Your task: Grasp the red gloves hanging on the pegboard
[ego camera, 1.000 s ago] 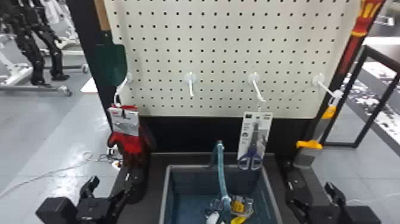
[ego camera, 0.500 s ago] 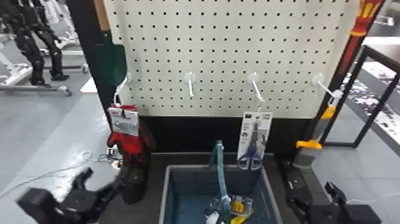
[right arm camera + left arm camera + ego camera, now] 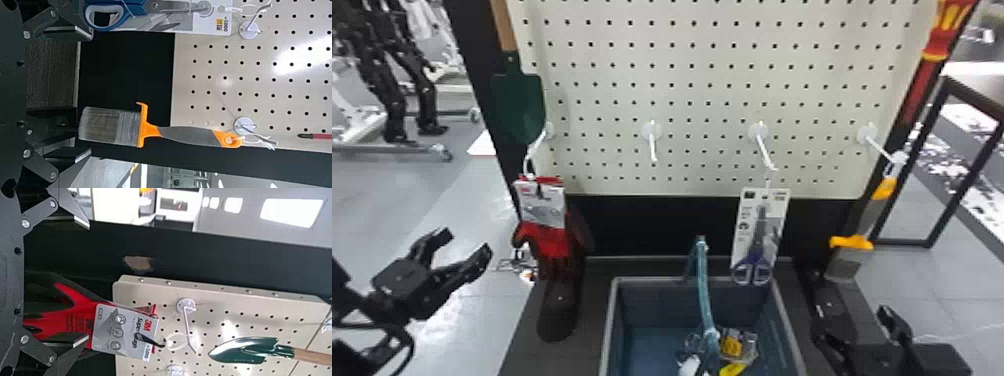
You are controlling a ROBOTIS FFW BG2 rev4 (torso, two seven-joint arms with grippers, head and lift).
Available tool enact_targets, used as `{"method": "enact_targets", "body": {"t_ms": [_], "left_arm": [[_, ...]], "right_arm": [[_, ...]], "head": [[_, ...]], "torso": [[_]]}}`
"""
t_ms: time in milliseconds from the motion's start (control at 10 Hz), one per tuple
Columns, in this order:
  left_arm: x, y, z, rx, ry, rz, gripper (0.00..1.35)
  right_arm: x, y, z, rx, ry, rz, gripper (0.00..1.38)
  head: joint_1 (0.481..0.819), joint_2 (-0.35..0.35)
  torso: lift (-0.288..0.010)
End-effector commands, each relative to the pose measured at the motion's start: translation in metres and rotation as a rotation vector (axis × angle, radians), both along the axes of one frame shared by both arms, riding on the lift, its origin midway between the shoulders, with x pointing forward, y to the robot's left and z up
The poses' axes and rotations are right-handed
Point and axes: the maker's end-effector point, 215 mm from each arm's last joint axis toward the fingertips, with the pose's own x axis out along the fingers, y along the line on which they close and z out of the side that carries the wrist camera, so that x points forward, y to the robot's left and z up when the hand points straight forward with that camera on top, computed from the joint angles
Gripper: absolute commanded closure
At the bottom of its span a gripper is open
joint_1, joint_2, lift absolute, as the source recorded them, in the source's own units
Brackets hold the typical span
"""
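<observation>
Black left hand low, tilted, fingers apart, left of one pack of red gloves. Right hand fingers apart too.

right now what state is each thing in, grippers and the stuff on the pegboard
red gloves: hanging from the leftmost hook, not gripped
left gripper: open, beside the gloves, apart from them
right gripper: open, low on the right, holding nothing
scissors: packaged, hanging
paintbrush: hanging by its handle
garden trowel: blade down, handle up
blue bin: open-topped, items inside
</observation>
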Motion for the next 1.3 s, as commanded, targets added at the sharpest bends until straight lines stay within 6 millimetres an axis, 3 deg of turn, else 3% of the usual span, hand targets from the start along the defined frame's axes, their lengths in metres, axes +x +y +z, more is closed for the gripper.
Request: {"method": "enact_targets", "body": {"t_ms": [0,200,500,1200], "left_arm": [[0.02,0.0,0.0,0.004,0.026,-0.057,0.3],[0.036,-0.007,0.002,0.013,0.049,-0.128,0.3],[0.057,-0.041,0.008,0.024,0.126,-0.293,0.3],[0.065,-0.086,0.02,0.024,0.208,-0.478,0.3]], "right_arm": [[0.001,0.001,0.0,0.0,0.0,0.003,0.26],[0.001,0.003,0.0,-0.001,0.0,0.011,0.26],[0.003,0.006,0.0,-0.003,0.002,0.021,0.26],[0.004,0.008,-0.001,-0.002,0.006,0.028,0.26]], "head": [[0.549,0.0],[0.549,0.0],[0.549,0.0],[0.549,0.0]], "torso": [[-0.1],[-0.1],[-0.1],[-0.1]]}}
